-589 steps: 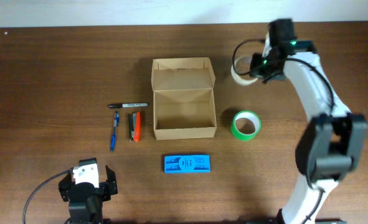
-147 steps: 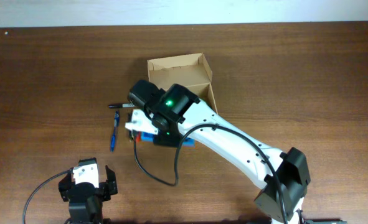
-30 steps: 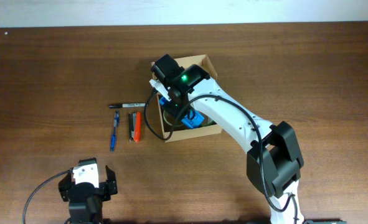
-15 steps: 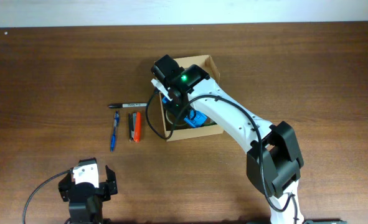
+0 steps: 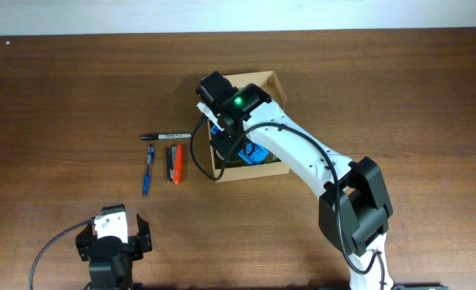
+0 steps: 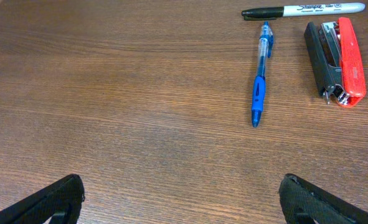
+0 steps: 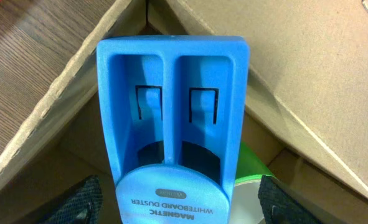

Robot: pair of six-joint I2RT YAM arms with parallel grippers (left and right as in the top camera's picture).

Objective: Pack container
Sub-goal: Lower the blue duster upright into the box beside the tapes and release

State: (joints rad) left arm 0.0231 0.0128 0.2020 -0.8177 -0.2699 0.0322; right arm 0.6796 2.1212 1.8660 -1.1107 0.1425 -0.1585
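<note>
A dark brown wooden table [image 5: 60,97] fills the overhead view. Just above the middle of the frame sits the tan cardboard container [image 5: 258,80]. Left of it, set close together, lie a black marker [image 5: 166,136] crosswise, a blue pen [image 5: 148,170] and a red-and-black stapler [image 5: 174,163] side by side below it.

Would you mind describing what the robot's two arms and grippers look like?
The right arm has white links, black joints, a lit green light near the wrist and a looping black cable. The left gripper is black with a white block on top and a thin cable; its fingers are dark and rounded.
</note>
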